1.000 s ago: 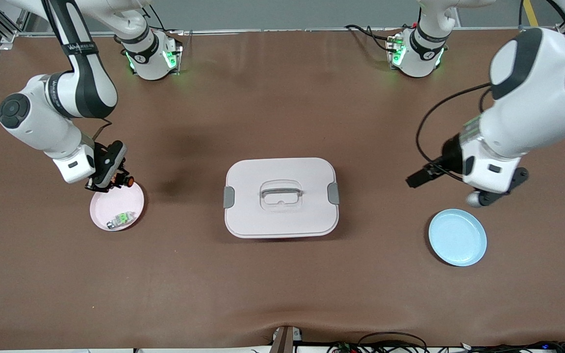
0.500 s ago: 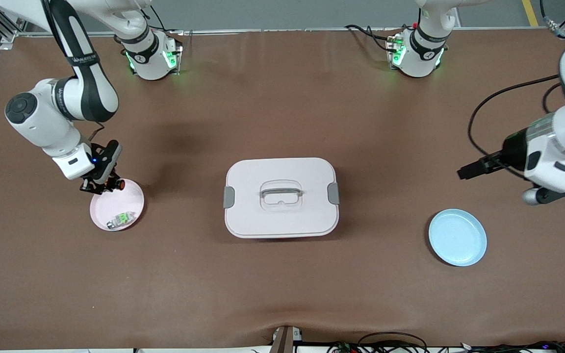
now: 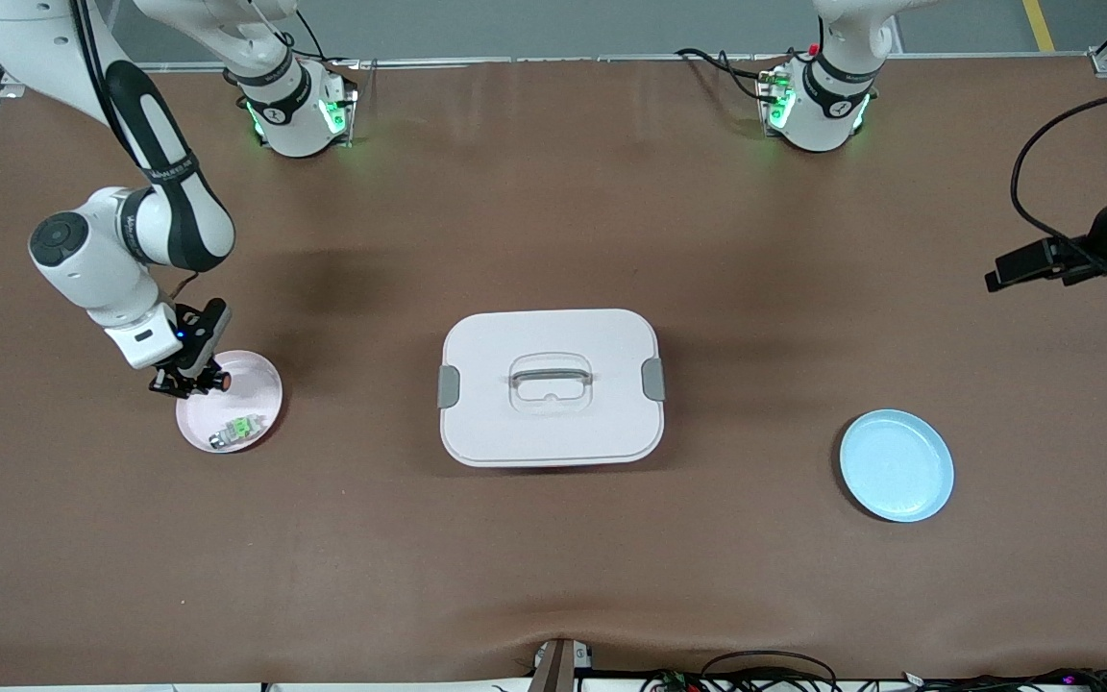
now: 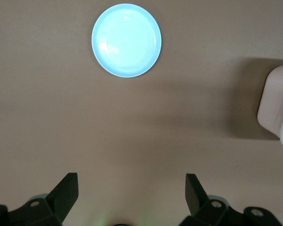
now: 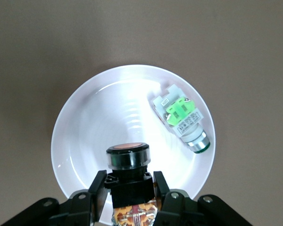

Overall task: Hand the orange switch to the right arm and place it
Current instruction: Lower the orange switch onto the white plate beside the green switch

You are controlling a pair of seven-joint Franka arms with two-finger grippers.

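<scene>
**Orange switch held over the pink plate**

The pink plate (image 3: pixel 260 380) at my right arm's end of the table (image 3: pixel 553 577) holds a silver-and-green part (image 5: pixel 181 117). The blue plate (image 3: pixel 897 465) carries nothing, and the lidded box (image 3: pixel 551 386) sits between the plates. My right end effector (image 5: pixel 129 195) is clamped on the orange switch (image 5: pixel 127 157) over the pink plate's rim: a stubby black cylinder with an orange face. My left end effector (image 4: pixel 131 195) hangs wide open over bare table, holding nothing.

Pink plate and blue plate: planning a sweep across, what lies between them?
In the front view, the lidded box sits between the pink plate and blue plate.
</scene>
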